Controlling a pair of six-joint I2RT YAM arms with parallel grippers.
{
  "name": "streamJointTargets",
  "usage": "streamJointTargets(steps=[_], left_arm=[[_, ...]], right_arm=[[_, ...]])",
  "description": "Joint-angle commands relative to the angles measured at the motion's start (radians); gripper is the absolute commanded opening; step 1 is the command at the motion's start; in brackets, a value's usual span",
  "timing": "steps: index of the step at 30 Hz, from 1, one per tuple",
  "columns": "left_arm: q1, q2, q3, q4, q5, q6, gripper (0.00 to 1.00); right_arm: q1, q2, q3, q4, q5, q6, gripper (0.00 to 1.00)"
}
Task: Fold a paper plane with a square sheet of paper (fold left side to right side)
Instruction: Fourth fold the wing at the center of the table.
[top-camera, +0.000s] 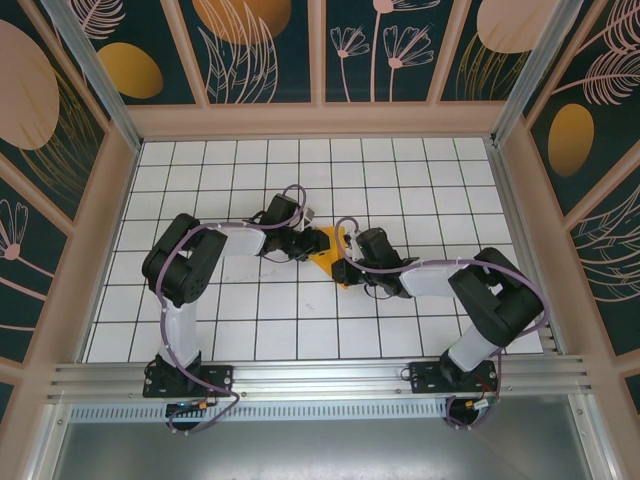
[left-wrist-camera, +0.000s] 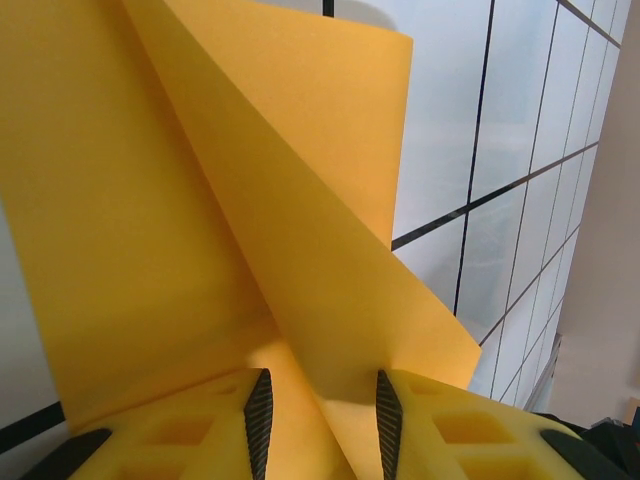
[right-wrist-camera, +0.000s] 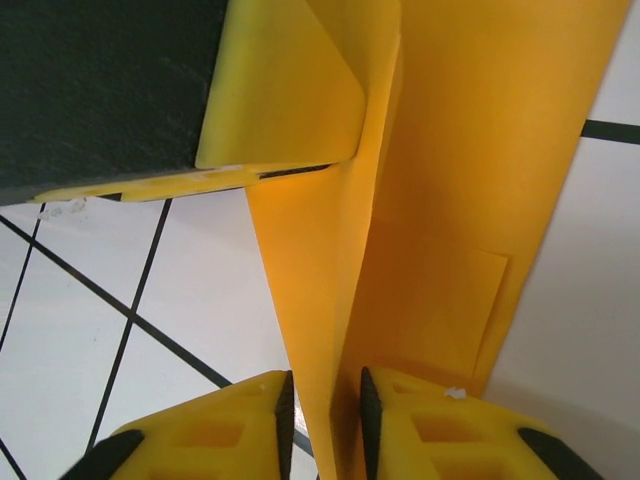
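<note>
The square sheet of paper (top-camera: 326, 262), orange-yellow, is folded into a narrow pointed shape at the middle of the table, between both grippers. My left gripper (top-camera: 318, 243) reaches it from the left. In the left wrist view the paper's (left-wrist-camera: 250, 200) raised flap runs between the jaws of the left gripper (left-wrist-camera: 323, 420), which stand well apart. My right gripper (top-camera: 347, 262) meets it from the right. Its jaws straddle an upright fold of the paper (right-wrist-camera: 450, 200) at the right gripper (right-wrist-camera: 325, 420), with a thin gap at the left pad. A left finger (right-wrist-camera: 280, 90) rests on the paper beyond.
The white gridded table (top-camera: 400, 180) lies inside a walled enclosure with patterned panels (top-camera: 90, 180). An aluminium rail (top-camera: 320, 378) carries both arm bases at the near edge. Free tiles lie all round the paper.
</note>
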Motion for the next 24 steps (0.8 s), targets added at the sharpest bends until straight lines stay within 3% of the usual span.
streamJointTargets(steps=[1, 5, 11, 24], left_arm=[[-0.008, 0.046, 0.002, -0.020, -0.027, 0.014, 0.37], [-0.008, 0.044, 0.004, -0.032, -0.035, 0.022, 0.37], [-0.008, 0.042, 0.005, -0.034, -0.037, 0.023, 0.37], [-0.008, 0.032, 0.005, -0.040, -0.038, 0.029, 0.37]], right_arm=[[-0.025, -0.056, 0.013, -0.014, -0.062, 0.001, 0.33], [-0.091, -0.102, 0.034, -0.029, -0.153, 0.007, 0.40], [-0.182, -0.023, 0.120, -0.048, -0.275, 0.007, 0.39], [-0.191, 0.157, 0.208, -0.042, -0.316, 0.011, 0.32]])
